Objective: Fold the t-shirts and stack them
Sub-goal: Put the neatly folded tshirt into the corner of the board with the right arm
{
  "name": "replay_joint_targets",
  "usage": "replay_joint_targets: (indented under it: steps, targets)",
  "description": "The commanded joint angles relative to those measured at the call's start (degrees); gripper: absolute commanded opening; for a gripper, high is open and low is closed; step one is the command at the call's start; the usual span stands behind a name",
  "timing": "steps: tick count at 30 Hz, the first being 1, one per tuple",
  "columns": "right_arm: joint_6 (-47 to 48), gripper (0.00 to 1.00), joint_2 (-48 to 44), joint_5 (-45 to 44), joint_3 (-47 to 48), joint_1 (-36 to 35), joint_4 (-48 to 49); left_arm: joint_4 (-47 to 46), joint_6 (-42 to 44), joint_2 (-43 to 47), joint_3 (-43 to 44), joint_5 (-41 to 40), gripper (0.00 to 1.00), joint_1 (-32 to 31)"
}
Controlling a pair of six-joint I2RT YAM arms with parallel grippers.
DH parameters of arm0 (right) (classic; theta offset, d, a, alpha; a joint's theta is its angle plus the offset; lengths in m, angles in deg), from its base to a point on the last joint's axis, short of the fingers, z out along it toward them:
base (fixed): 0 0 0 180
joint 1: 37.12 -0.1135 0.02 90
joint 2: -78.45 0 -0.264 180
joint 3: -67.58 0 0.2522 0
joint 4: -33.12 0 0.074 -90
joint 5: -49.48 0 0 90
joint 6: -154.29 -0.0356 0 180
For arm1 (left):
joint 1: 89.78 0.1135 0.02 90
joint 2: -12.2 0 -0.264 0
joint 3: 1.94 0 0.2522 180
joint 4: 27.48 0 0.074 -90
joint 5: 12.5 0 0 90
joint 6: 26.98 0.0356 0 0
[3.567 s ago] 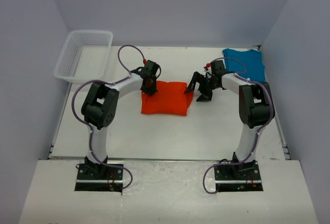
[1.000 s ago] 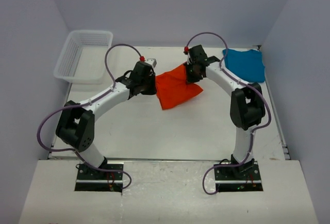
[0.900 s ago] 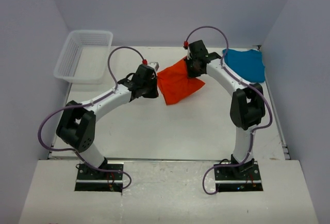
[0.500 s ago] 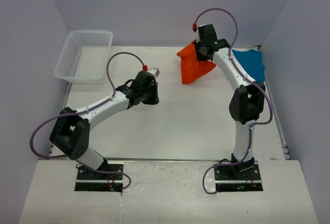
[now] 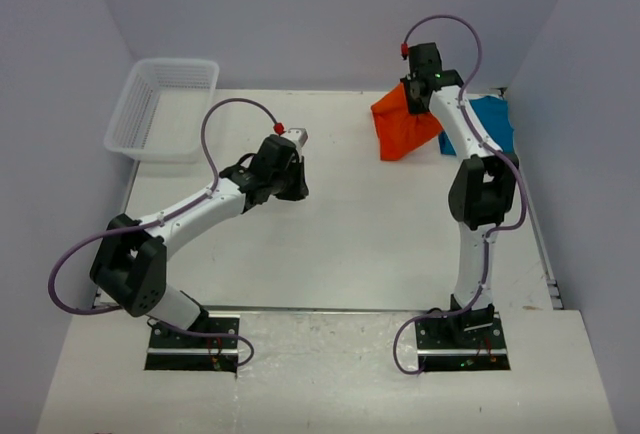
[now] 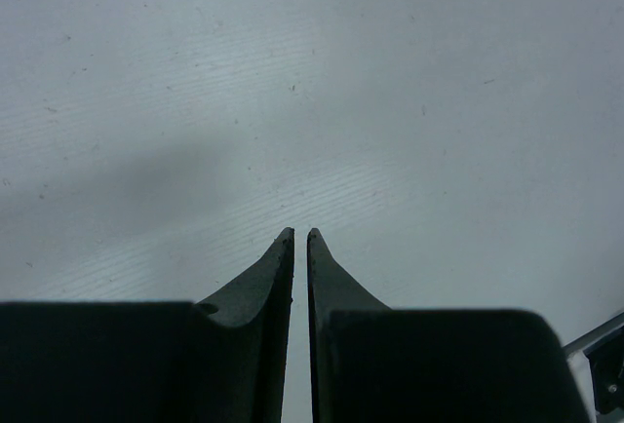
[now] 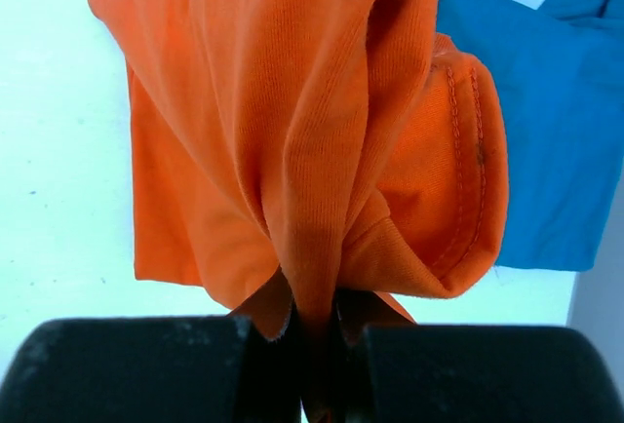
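The folded orange-red t-shirt (image 5: pixel 402 126) hangs bunched from my right gripper (image 5: pixel 418 96), lifted over the table's far right. In the right wrist view the jaws (image 7: pixel 317 330) are shut on a pinch of its orange cloth (image 7: pixel 292 140). The teal-blue t-shirt (image 5: pixel 492 121) lies flat at the back right corner, just right of the hanging shirt and also seen in the right wrist view (image 7: pixel 546 111). My left gripper (image 5: pixel 296 186) hovers over bare table near the middle; its jaws (image 6: pixel 300 238) are shut with only a thin slit and nothing between them.
A white plastic mesh basket (image 5: pixel 163 106) stands at the back left corner. The white table (image 5: pixel 330 244) is bounded by grey walls at the back and both sides. The right arm's upright links (image 5: pixel 478 194) rise near the right edge.
My right gripper has carried the orange-red t-shirt up and to the right, toward the teal-blue one. The left gripper is still shut and stays near the table's middle.
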Motion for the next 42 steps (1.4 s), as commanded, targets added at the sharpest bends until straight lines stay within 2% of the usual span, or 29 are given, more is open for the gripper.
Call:
replay_joint_targets:
  steps: [1, 42]
  targets:
    - [0.8, 0.00, -2.6, -3.9, 2.9, 1.3, 0.5, -2.5, 1.5, -0.4, -0.1, -0.8, 0.10, 0.0]
    - [1.8, 0.00, -7.6, -11.0, 3.9, 8.1, 3.0, -3.6, 1.8, -2.1, -0.6, 1.1, 0.11, 0.4]
